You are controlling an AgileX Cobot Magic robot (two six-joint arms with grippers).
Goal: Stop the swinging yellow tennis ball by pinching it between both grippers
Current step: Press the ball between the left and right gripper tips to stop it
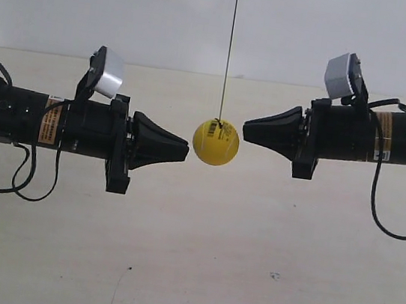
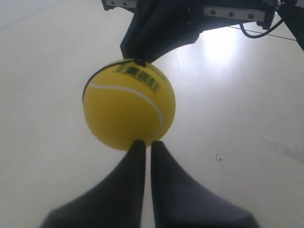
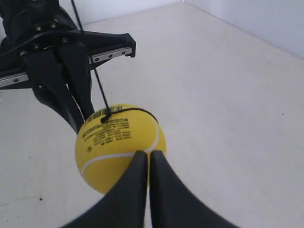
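The yellow tennis ball point(image 1: 216, 142) hangs on a thin dark string point(image 1: 229, 50) between two black cone-shaped grippers. In the exterior view, the gripper at the left point(image 1: 186, 150) points at the ball's lower left side. The gripper at the right point(image 1: 245, 130) points at its upper right side. Both tips are very close to the ball, but they do not touch it. In the left wrist view my left gripper point(image 2: 145, 142) is shut just before the ball point(image 2: 129, 102). In the right wrist view my right gripper point(image 3: 148, 153) is shut just short of the ball.
A pale table surface point(image 1: 186, 271) lies below, with a white wall point(image 1: 133, 6) behind. Black cables point(image 1: 17, 179) droop from both arms. A silver-grey box point(image 1: 344, 75) sits on top of each arm. The opposite gripper point(image 2: 156, 33) shows beyond the ball in each wrist view.
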